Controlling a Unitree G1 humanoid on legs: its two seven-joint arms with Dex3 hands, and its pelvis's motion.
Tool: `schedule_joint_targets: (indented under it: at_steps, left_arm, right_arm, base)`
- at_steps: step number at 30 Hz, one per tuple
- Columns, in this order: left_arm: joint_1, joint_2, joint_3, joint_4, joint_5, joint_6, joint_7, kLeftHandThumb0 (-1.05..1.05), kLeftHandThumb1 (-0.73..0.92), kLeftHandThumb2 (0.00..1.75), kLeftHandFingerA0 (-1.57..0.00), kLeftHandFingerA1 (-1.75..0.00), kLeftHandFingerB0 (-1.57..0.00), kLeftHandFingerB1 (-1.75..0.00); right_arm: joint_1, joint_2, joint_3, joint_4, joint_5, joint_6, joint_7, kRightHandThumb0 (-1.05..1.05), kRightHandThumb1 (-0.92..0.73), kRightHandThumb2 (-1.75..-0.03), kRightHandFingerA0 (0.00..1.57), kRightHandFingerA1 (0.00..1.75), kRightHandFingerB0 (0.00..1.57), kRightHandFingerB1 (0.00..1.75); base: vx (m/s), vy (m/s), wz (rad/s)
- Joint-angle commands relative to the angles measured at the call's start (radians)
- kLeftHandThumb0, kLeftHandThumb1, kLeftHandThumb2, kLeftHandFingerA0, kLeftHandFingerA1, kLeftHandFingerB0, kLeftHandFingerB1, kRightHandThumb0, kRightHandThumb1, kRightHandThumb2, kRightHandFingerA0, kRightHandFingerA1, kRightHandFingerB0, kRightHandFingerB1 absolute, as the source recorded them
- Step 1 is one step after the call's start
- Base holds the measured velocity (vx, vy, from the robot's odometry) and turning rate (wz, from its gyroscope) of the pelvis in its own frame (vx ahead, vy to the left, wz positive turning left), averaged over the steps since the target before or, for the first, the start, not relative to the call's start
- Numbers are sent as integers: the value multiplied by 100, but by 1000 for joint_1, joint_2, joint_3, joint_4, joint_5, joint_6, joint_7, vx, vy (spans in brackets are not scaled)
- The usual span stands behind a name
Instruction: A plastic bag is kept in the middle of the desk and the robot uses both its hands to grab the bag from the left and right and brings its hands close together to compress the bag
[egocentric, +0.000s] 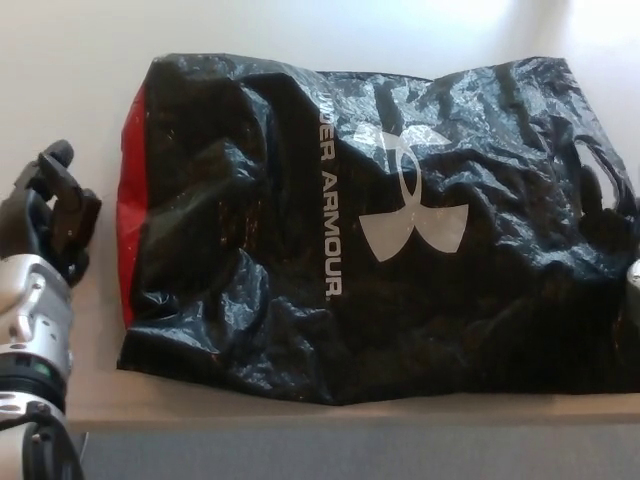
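Plastic bag: a black, crinkled carrier bag printed with a white logo and the lettering "ARMOUR". It lies flat across the middle of the counter, with its near edge close to the counter's front edge. A red side panel runs along the bag's left end. A cut-out carry handle sits at the right end.

Left hand: positioned on the counter side of the red panel, near it but not touching. The fingers appear curled and close together, and hold nothing. The silver wrist housing is visible below the hand.

Right hand: only dark fingers and a small pale piece show at the right border of the picture, at the bag's right end. The hand itself is only partly in sight, so the state of its fingers cannot be determined.

Current step, as judged: approach. The bag lies at full width with no sign of compression, and neither end is gripped.

Next move calls for:
1. Spread the left fingers and bring them onto the red panel.
2. Seat the right hand against the handle end.
3. Secure both ends before drawing the hands together; thin plastic film is likely to slide across the smooth counter if pushed from one side only.
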Motion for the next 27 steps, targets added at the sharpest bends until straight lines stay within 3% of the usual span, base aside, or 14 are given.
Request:
schedule_joint_targets:
  at_steps: [1, 2, 3, 9, 10, 11, 14, 15, 16, 18, 20, 21, 24, 27]
  left_arm:
    - [12, -58, 35, 10, -64, -13, -37, -88, 80, 106, 0, -13, -1, -17]
    - [14, -69, 45, 12, -74, -10, -40, -83, 92, 83, 0, -13, 0, -21]
    - [18, -85, 61, 13, -93, -7, -45, -82, 82, 120, 0, -19, -2, -20]
    - [27, -141, 98, 10, -125, -13, -58, -81, 81, 119, 0, -18, 0, -20]
    - [30, -151, 98, 8, -125, -18, -59, -82, 92, 83, 0, -11, 0, -22]
    - [34, -165, 89, 12, -114, -32, -65, -85, 78, 101, 0, -10, 0, -16]
    - [37, -187, 61, 12, -93, -50, -81, -87, 84, 122, 0, -15, 0, -14]
    - [34, -200, 48, 5, -86, -55, -80, -88, 81, 107, 0, -8, 0, -12]
    - [27, -212, 38, 0, -83, -61, -83, -82, 84, 124, 0, -18, 0, -17]
    - [22, -231, 10, -12, -66, -82, -83, -87, 91, 126, 0, -13, 0, -12]
    - [21, -243, -71, -20, 13, -137, -64, -80, 92, 130, 0, -17, 0, -15]
    - [15, -251, -102, -24, 35, -150, -52, -84, 92, 129, 0, -14, 0, -14]
    - [9, -258, -176, -42, 90, -169, -21, -83, 92, 129, 0, -14, 0, -15]
    - [8, -275, -222, -83, 110, -195, -11, -76, 91, 129, 0, -19, 0, -19]
  right_arm:
    - [31, 46, -35, -8, 61, -87, -30, -95, -84, -119, 0, 18, 0, 5]
    - [35, 53, -39, -8, 65, -97, -30, -94, -85, -119, 0, 18, 0, 6]
    - [38, 63, -47, -8, 74, -108, -27, -95, -86, -120, 0, 16, 0, 5]
    - [41, 97, -63, 2, 87, -134, -31, -94, -87, -120, 0, 19, 0, 5]
    - [43, 104, -65, 2, 88, -144, -37, -93, -87, -120, 1, 21, 0, 6]
    - [43, 117, -78, 2, 103, -155, -37, -94, -85, -118, 1, 18, 0, 6]
    - [46, 142, -89, -4, 118, -195, -19, -92, -89, -120, 0, 12, 0, 8]
    - [47, 154, -94, -7, 130, -216, 10, -93, -88, -119, 0, 11, 0, 8]
    - [43, 168, -97, -10, 143, -231, 58, -86, -85, -118, 0, 19, 0, 15]
    - [34, 177, -71, -14, 134, -211, 130, -91, -89, -121, 1, 21, 0, 9]
    - [25, 183, -25, -18, 113, -186, 225, -88, -82, -118, 10, 48, 0, 13]
    - [18, 189, -3, -18, 105, -167, 263, -75, -77, -117, 3, 45, 1, 25]
    - [22, 213, 32, -36, 106, -193, 342, -77, -76, -116, 5, 47, 0, 26]
    - [34, 256, 66, -75, 119, -252, 415, -87, -87, -122, 0, 18, 0, 12]
  base:
    - [0, 0, 0]
    - [0, 0, 0]
    - [0, 0, 0]
    - [0, 0, 0]
    - [0, 0, 0]
    - [0, 0, 0]
    - [0, 0, 0]
    - [0, 0, 0]
    - [0, 0, 0]
    - [0, 0, 0]
    - [0, 0, 0]
    - [0, 0, 0]
    - [0, 0, 0]
    - [0, 0, 0]
